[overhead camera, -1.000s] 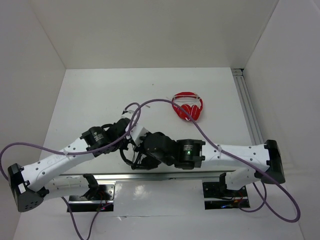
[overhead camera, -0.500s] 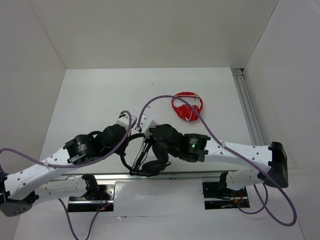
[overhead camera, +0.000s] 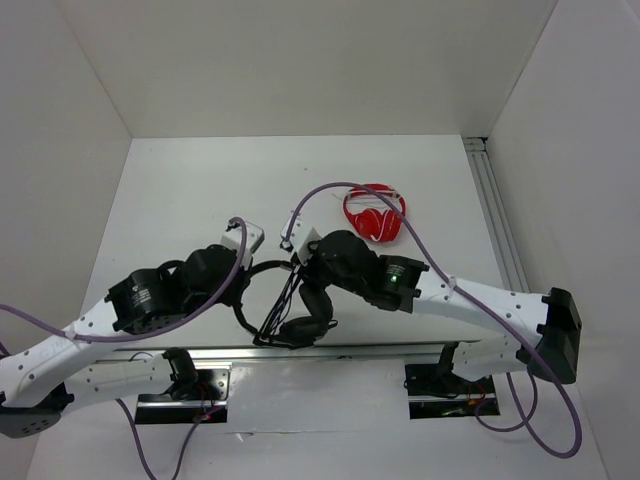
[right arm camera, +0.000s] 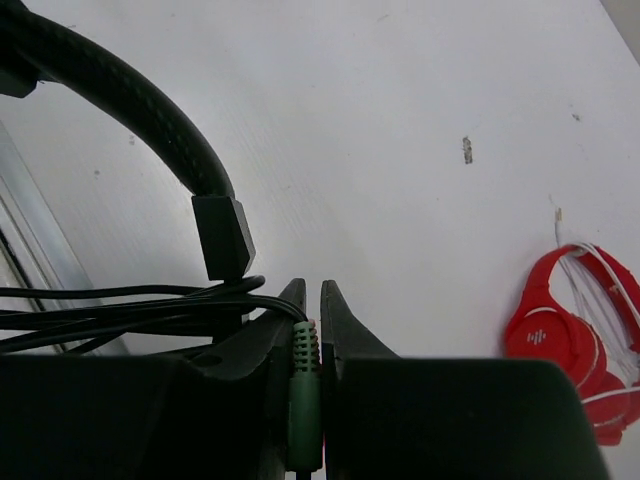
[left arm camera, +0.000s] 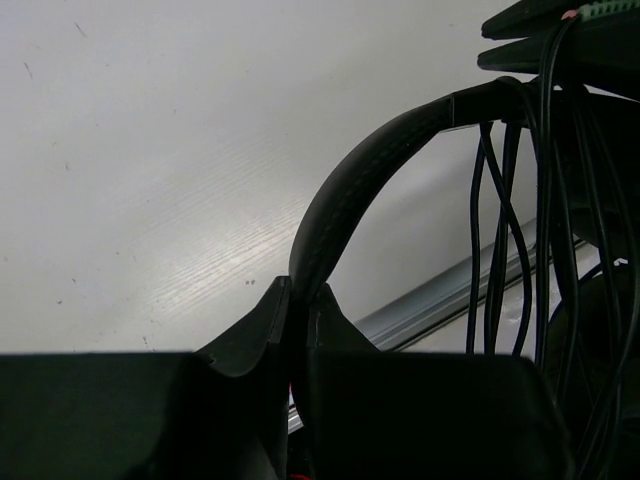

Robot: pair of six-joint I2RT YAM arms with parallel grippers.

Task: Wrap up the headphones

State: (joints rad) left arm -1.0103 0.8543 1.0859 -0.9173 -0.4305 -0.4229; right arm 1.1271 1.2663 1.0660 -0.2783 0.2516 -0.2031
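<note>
The black headphones (overhead camera: 303,329) have a thin curved band (left arm camera: 352,172), pinched tight by the left gripper (left arm camera: 300,292), and a long looped cable (left arm camera: 478,260) (right gripper (right arm camera: 312,295) squeezes its green plug (right arm camera: 304,395)).

black headphones (overhead camera: 305,328), textured black headband (left arm camera: 345,195), green plug (right arm camera: 304,390), red headphones (overhead camera: 375,216), white table (overhead camera: 180,200), purple arm cables (overhead camera: 430,262)

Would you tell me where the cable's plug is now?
In the right wrist view, the green plug sits pinched in the right gripper, beside the headband.
</note>
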